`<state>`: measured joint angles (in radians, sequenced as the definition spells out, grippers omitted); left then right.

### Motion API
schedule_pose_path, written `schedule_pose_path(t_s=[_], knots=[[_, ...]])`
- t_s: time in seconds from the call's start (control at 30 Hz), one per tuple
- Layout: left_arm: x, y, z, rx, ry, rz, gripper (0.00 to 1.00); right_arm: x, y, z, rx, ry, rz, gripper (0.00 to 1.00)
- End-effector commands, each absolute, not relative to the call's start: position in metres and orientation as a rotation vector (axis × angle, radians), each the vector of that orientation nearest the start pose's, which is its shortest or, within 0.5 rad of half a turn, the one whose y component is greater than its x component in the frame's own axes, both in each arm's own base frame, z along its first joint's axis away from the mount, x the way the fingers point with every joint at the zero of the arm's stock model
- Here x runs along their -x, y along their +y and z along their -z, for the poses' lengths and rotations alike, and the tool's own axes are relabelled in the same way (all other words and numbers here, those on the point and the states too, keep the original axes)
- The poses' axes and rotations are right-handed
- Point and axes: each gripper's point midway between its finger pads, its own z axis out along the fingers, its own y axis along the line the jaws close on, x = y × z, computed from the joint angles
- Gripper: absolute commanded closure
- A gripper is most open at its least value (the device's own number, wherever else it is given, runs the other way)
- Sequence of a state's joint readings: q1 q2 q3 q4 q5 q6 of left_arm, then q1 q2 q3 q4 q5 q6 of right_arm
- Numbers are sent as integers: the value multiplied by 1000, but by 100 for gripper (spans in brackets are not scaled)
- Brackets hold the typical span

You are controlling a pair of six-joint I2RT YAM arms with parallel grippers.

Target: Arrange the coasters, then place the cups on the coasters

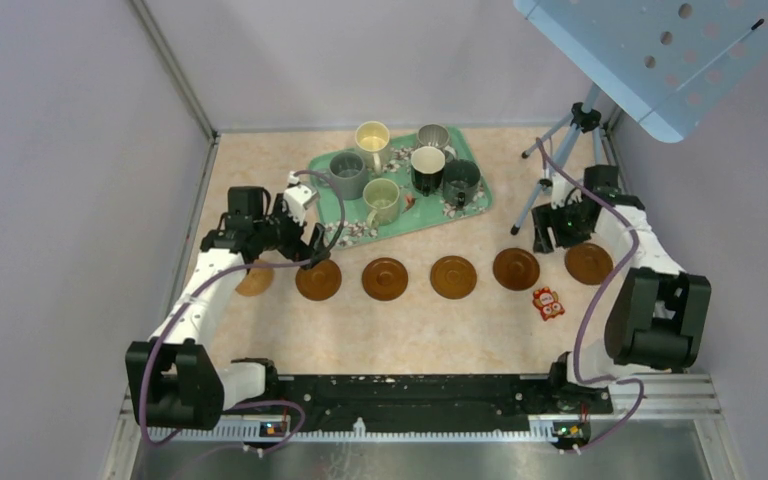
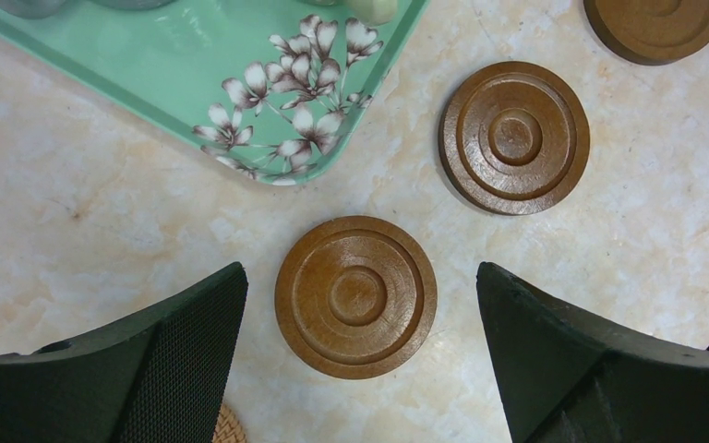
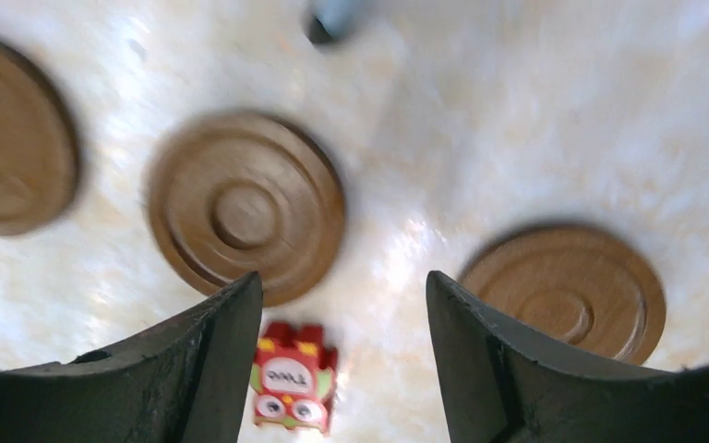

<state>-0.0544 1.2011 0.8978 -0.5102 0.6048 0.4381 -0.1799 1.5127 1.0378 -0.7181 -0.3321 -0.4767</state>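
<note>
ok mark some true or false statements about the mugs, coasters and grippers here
1. All six handled mugs stand on the green floral rectangular tray. True.
2. One round brown wooden coaster already carries a mug. False: no coaster carries a mug.
3. The left gripper is open above a coaster. True.
4. The right gripper is shut on a coaster. False: it is open and empty.
5. The small red owl-patterned trinket lies on the tray. False: it lies on the table near the coasters.

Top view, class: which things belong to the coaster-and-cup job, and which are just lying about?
Job: six brown coasters; six cups.
Lying about: green floral tray, which holds the cups; red owl trinket; tripod.
</note>
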Motion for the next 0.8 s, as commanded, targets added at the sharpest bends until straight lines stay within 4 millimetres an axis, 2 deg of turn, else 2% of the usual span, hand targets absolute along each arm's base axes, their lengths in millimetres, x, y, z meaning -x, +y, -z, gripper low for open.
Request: schedule_pose_path(t_s=[0.0,0.07,0.2,0.33,0.57,0.77], knots=[[-312,-105,-166,-768,2032,501,1,-360,40,-154,448,2333,-278,35],[-314,-104,-168,-747,2031,489,1,-369,72,-160,460,2289,-297,34],[-314,-102,-167,-735,2030,478,1,-394,115,-163,412,2248,-249,33],[-313,-99,-167,-728,2026,451,1,-417,143,-159,344,2247,-215,32],[-313,-98,-171,-718,2008,437,1,-446,166,-134,278,2285,-162,33],[-313,-97,-172,-715,2007,427,1,-470,170,-112,245,2328,-92,36]])
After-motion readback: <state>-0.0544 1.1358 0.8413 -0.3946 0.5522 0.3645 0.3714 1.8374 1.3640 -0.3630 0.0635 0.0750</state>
